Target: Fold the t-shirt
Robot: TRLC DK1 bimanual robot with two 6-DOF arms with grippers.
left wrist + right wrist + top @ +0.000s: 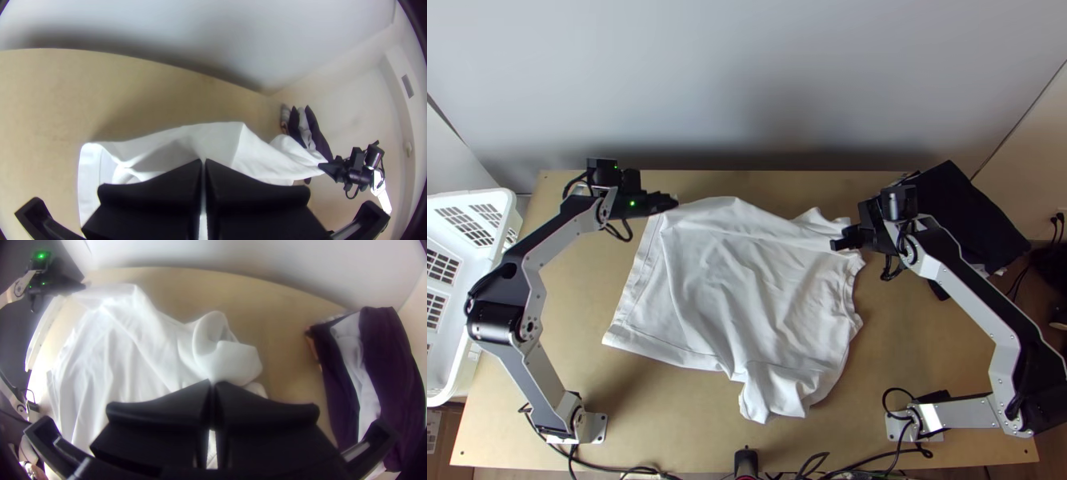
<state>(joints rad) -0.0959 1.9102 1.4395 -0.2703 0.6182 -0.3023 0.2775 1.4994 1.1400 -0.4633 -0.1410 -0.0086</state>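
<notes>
The light wooden table (pixel 675 408) carries a white t-shirt (pixel 739 280) across its middle, loosely spread and rumpled, its near end bunched. Near the far right corner lies a pile of folded cloths (pixel 959 208), dark with a pale layer between. Arm bases stand at near left (pixel 593 429) and near right.

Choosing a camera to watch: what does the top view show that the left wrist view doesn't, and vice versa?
Top view: white plastic slotted basket by the table's left edge.
Left wrist view: small grey rectangle on the pale wall.
Both: white fabric t-shirt; dark folded fabric; black left end effector and black right end effector, each gripping the t-shirt.
</notes>
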